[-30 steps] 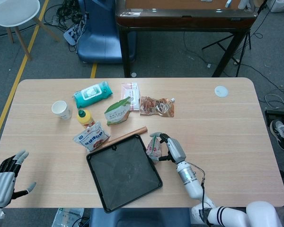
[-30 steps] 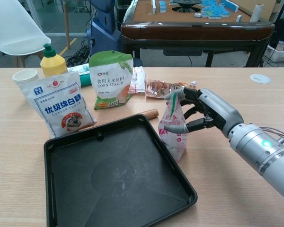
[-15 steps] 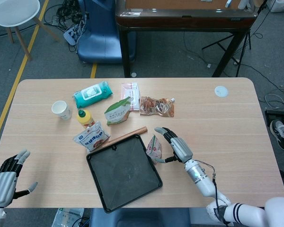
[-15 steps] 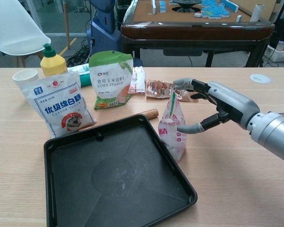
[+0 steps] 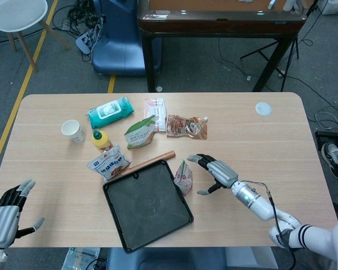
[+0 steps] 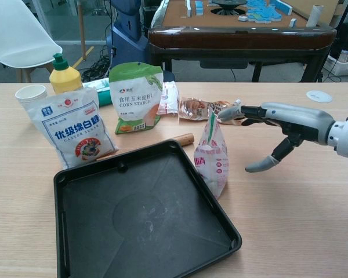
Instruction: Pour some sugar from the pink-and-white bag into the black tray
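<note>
Your right hand (image 6: 284, 124) hangs spread and empty, and the pink-and-white bag (image 6: 211, 156) stands upright on the table just off its fingertips, on the side toward the tray, touching nothing of yours. Beyond the bag from your hand lies the black tray (image 6: 98, 223), its near rim right beside the bag. You can see a faint pale dusting in the tray's middle, but whether that is sugar you cannot tell, so count the pour as not yet shown done. A second ago your right hand was wrapped around the bag; since then it has let go and drawn back to your right. Your left hand (image 5: 4, 215) stays open at the near left table edge, well away.
</note>
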{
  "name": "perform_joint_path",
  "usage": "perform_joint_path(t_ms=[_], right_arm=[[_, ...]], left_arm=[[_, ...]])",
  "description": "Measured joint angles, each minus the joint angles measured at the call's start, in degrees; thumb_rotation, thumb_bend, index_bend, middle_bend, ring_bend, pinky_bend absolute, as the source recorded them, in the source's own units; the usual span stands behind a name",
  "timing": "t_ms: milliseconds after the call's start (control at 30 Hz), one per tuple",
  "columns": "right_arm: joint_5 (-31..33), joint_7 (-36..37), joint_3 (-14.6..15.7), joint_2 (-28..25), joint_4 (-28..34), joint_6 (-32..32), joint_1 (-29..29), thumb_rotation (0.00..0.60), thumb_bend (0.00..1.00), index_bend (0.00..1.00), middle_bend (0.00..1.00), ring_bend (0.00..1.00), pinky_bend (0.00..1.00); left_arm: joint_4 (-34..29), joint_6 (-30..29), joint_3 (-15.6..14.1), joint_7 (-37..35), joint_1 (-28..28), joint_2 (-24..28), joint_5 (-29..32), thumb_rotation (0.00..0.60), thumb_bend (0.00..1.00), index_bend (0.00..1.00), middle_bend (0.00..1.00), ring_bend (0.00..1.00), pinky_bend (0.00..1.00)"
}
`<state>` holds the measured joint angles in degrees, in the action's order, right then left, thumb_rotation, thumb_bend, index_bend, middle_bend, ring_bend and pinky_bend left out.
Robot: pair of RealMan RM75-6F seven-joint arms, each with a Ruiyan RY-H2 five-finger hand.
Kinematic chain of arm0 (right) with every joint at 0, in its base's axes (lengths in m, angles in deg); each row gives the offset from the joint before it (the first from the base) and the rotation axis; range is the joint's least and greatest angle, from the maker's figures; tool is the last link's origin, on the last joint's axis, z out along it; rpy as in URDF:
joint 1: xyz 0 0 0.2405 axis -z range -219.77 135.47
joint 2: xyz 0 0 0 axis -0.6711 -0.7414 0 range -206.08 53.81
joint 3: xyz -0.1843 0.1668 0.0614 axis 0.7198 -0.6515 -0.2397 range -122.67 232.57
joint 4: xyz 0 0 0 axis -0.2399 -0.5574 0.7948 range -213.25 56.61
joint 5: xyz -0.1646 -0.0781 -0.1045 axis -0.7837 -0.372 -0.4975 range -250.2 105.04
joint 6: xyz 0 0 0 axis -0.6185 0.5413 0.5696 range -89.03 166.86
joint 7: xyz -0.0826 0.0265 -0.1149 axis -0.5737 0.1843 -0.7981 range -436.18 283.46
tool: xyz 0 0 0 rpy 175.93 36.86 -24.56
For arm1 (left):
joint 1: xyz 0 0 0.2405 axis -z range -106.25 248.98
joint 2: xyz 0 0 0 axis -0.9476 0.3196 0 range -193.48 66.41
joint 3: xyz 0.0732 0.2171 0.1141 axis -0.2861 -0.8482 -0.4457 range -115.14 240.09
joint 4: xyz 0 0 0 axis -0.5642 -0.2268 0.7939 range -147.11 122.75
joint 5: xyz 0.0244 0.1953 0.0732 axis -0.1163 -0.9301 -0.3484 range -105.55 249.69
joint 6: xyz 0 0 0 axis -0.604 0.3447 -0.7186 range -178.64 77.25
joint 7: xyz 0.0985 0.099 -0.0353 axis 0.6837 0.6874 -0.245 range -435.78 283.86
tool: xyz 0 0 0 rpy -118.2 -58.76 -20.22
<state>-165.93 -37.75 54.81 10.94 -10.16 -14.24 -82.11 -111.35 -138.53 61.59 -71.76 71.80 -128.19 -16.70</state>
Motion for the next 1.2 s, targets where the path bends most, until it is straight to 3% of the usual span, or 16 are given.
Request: perform_joint_path(t_ms=[333, 633, 1200], right_arm=[[-2.8, 6.9, 2.7, 6.4, -13.6, 2.2, -3.7, 0.600, 0.00, 0.00, 0.10, 0.04, 0.06], [-5.5, 13.7, 5.0, 13.7, -24.4, 0.0, -5.9, 0.600, 0.00, 0.00, 0.14, 0.04, 0.06], [-6.0, 18.4, 7.5, 18.1, -32.3, -2.6, -6.6, 0.600, 0.00, 0.20, 0.28, 0.15, 0.16]], left_arm=[[-1.2, -0.4, -0.2, 1.3, -0.4, 0.4, 0.1, 0.600, 0.18, 0.07, 0.08, 0.08, 0.07], [-1.9, -0.3, -0.1, 2.2, -0.5, 0.5, 0.2, 0.600, 0.18, 0.07, 0.08, 0.08, 0.07], [-2.1, 0.0, -0.2, 2.4, -0.5, 0.4, 0.2, 0.600, 0.18, 0.07, 0.08, 0.08, 0.07]])
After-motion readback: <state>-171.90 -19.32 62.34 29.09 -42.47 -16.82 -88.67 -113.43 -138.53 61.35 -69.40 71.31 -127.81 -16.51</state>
